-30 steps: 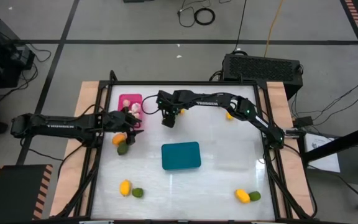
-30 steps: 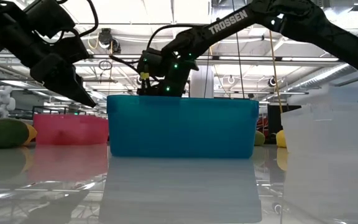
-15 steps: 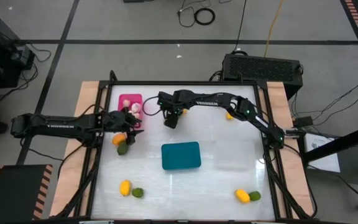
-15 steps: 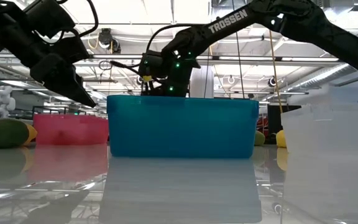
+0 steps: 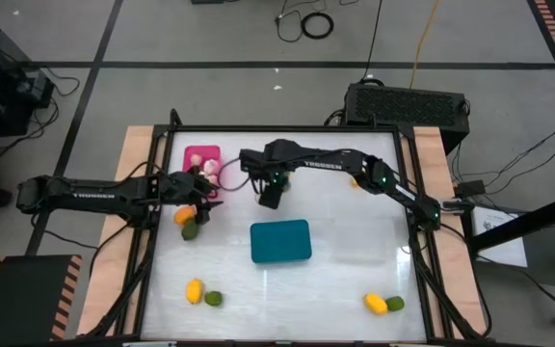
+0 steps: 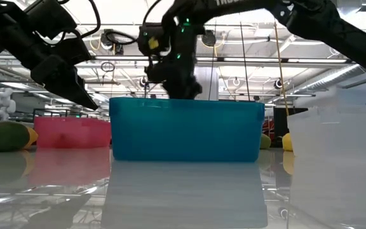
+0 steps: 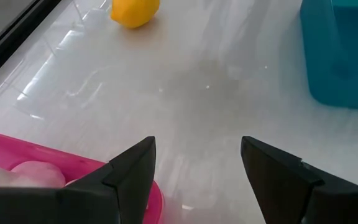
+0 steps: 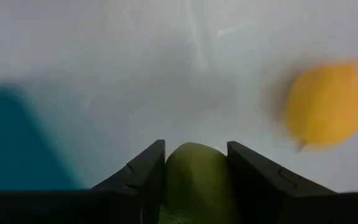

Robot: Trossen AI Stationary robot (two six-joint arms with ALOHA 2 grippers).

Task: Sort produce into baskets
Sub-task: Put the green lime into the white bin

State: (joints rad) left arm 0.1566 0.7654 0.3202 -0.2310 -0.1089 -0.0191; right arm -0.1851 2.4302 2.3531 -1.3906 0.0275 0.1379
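Observation:
My right gripper (image 5: 271, 196) hangs above the table just beyond the teal basket (image 5: 280, 241), shut on a round dark-green fruit (image 8: 194, 177). My left gripper (image 5: 207, 196) is open and empty beside the pink basket (image 5: 200, 156), which holds pale garlic-like bulbs (image 5: 207, 170). In the left wrist view its left finger stands over the pink basket's rim (image 7: 73, 165). The nearly clear basket (image 6: 338, 143) stands to the right of the teal one. Yellow and green fruits lie on the table in pairs. My right gripper pinches the green fruit's two opposite sides (image 8: 174, 174) between its two fingers. The fruit is lifted clear of the table; the fingers hide most of it in the other views.
A yellow fruit (image 5: 183, 217) and a green one (image 5: 190, 230) lie near my left gripper. More pairs lie at the near left (image 5: 194, 290) and near right (image 5: 376, 304). One yellow fruit (image 5: 355, 179) lies under my right arm.
My right gripper has risen and gone toward the table's near edge, closer to the teal basket, now shut on the green fruit.

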